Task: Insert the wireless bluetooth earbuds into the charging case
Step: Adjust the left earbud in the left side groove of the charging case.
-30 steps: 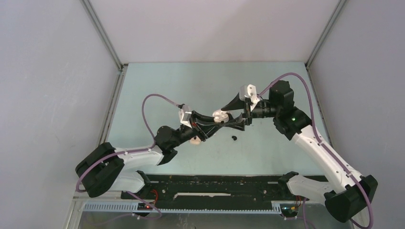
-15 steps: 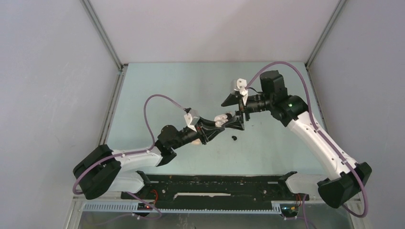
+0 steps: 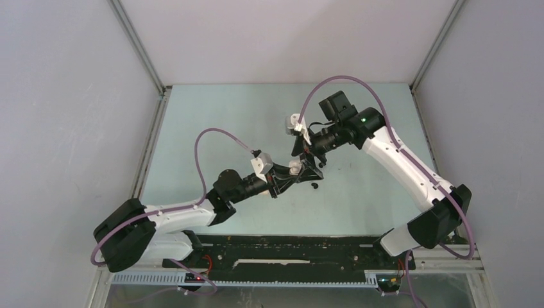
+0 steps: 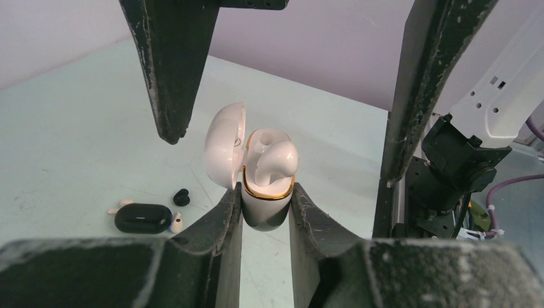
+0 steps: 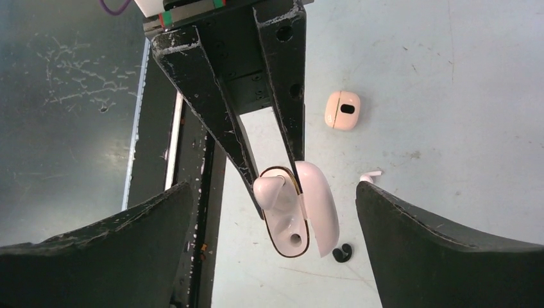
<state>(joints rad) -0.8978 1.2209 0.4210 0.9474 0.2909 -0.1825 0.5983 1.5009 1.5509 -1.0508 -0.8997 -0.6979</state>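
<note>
A white bud [image 4: 277, 160] pokes from the open gold-rimmed case [image 4: 266, 199], clamped by the left fingers [image 4: 215, 231]; the right fingers [image 5: 436, 237] gape wide. Only the left wrist view shows a black case [image 4: 142, 218].

Left pincer [image 4: 266, 206] is clamped tight while right pincer [image 5: 272, 192] gapes wide, facing it closely.

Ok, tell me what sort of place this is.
Likely a lab robot test enclosure: plain grey walls on metal framing, a pale tabletop, left arm and right arm bolted at its near edge.
</note>
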